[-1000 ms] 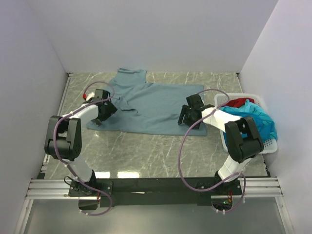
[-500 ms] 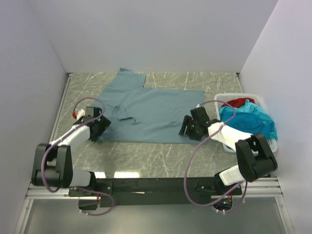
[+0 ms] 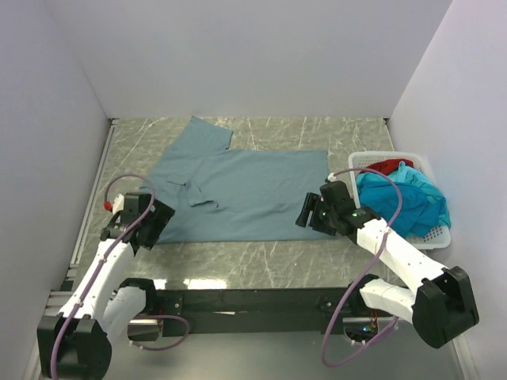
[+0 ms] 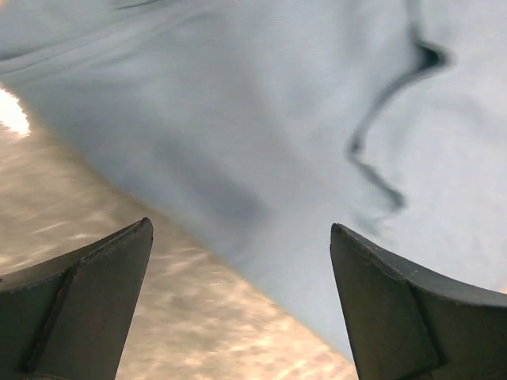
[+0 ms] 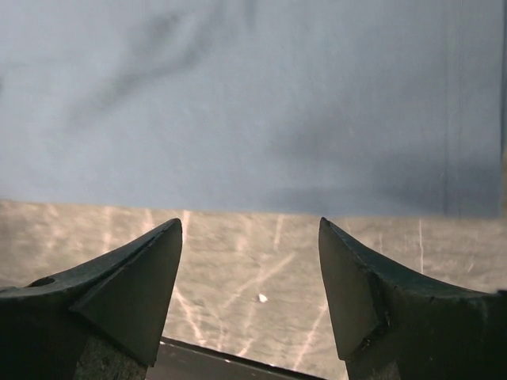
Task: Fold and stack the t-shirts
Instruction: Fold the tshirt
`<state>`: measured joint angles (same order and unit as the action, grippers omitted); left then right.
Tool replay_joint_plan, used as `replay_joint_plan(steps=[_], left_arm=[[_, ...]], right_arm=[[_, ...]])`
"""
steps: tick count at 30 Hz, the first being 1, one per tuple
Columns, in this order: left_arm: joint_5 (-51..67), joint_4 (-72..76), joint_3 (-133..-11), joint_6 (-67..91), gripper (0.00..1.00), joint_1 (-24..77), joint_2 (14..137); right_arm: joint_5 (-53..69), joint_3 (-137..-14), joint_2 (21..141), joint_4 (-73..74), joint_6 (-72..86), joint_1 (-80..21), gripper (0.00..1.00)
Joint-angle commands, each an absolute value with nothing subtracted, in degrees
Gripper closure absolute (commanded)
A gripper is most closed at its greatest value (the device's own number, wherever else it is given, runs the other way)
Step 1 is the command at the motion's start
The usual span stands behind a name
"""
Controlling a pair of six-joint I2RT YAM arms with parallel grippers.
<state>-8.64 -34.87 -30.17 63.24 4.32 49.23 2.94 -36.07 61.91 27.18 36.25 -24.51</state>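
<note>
A large grey-blue t-shirt [image 3: 238,186] lies spread flat on the marble table, with one sleeve pointing to the far left. My left gripper [image 3: 152,226] is open and empty at the shirt's near-left corner. In the left wrist view [image 4: 238,226] the shirt's edge [image 4: 261,142] runs diagonally between the fingers. My right gripper [image 3: 306,212] is open and empty at the shirt's near-right corner. In the right wrist view [image 5: 249,222] it is over bare table, just short of the hem [image 5: 253,119]. A turquoise shirt [image 3: 408,198] and a red shirt [image 3: 390,166] lie crumpled in the basket.
The white lattice basket [image 3: 440,235] stands at the right edge of the table, against the right wall. A strip of bare marble table [image 3: 253,257] runs between the shirt's near hem and the black rail at the arms' bases. White walls enclose three sides.
Both arms have drawn back toward the near edge. The grey-blue shirt has slid nearer with them and lies flatter and more square.
</note>
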Motion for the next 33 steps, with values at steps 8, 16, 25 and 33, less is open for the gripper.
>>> replay_joint_plan(steps=[8, 16, 25, 33], left_arm=[[2.5, -15.3, -45.1, 58.8, 0.12, 6.5, 73.4], [0.4, -17.1, -52.9, 58.5, 0.47, 11.5, 88.1], [-3.0, -21.9, -54.5, 59.3, 0.5, 12.4, 90.8], [-6.9, -26.4, -54.1, 59.2, 0.5, 12.5, 89.6]], right_arm=[[2.4, -40.6, 66.2, 23.6, 35.0, -24.5, 0.24], [0.3, -41.3, 67.6, 25.1, 34.3, -23.5, 0.24], [1.5, -40.5, 68.8, 24.7, 34.0, -21.7, 0.24], [3.3, -40.4, 71.1, 23.0, 34.1, -21.5, 0.24]])
